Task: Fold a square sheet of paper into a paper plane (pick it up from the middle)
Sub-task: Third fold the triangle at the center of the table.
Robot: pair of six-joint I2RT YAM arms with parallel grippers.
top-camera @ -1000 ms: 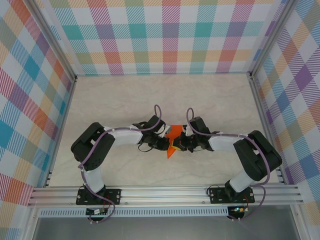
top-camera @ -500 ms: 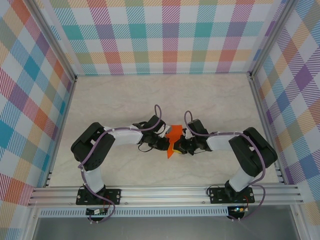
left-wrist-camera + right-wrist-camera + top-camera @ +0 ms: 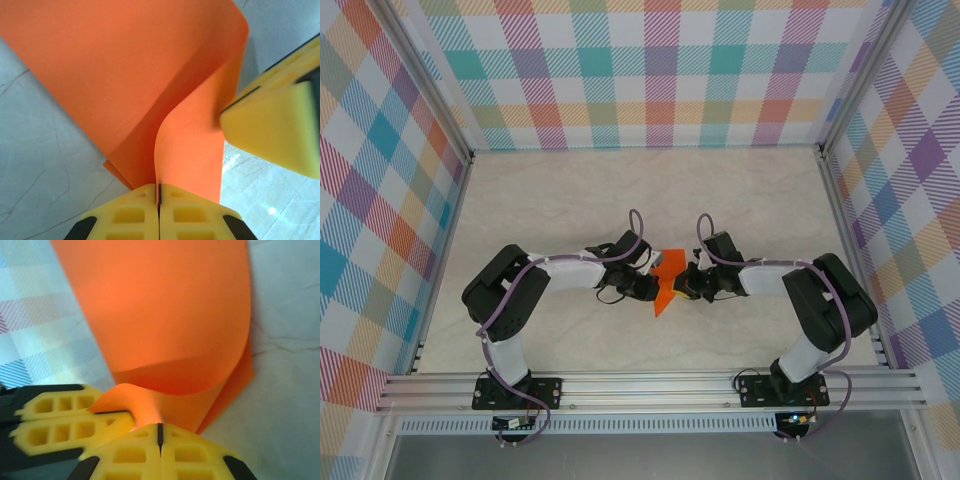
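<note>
**Left gripper pinched on the orange sheet, its fold soft and uncreased**

Nearest the arm bases, the left gripper [image 3: 159, 192] has its jaws pressed together on the paper's edge. The right gripper [image 3: 159, 432] is shut and empty against the paper, its tips just beside the left's. Between them, toward the middle of the table [image 3: 750, 200], the square sheet of paper [image 3: 667, 283] is doubled over in a loose curl, with the upper layer bowed rather than flattened. With the two grippers this close, a pull or a twist could tear the thin sheet or slip it from the left's grip — and flattening the curl off-line would likely set a crooked crease. Beyond, the tabletop runs to the checked back wall [image 3: 660, 80].
</note>
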